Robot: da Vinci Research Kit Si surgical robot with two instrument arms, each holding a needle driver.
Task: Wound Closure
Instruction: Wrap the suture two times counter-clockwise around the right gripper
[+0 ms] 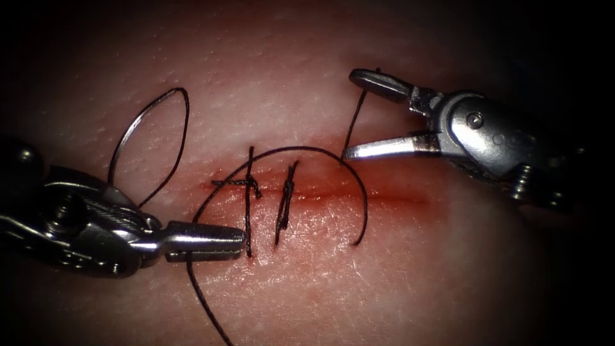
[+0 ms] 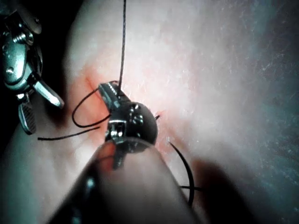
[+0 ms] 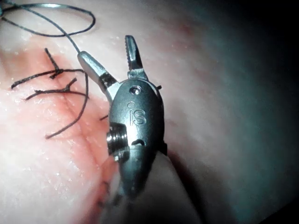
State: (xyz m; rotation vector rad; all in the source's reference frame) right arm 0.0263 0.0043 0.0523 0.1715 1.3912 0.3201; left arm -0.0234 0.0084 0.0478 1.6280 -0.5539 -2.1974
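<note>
My left end effector [image 1: 240, 238] is clamped on the dark braided thread [image 1: 301, 149] below the reddened cut [image 1: 359, 195], leaving it slack; my right end effector [image 1: 349, 115], gaping wide above the cut, grips nothing; the curved steel needle [image 1: 138, 122] lies free upper-left.

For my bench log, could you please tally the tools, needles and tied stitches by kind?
tools: 2 (left tool shut on thread; right tool open, empty)
needle: 1 (loose on tissue, above cut, left)
stitches: 2
total: 5

The curved needle [image 1: 148, 131] lies free on the tissue [image 1: 410, 269], left of the cut [image 1: 359, 195]. Dark thread [image 1: 307, 150] arcs over two stitches [image 1: 266, 205] crossing it.
</note>
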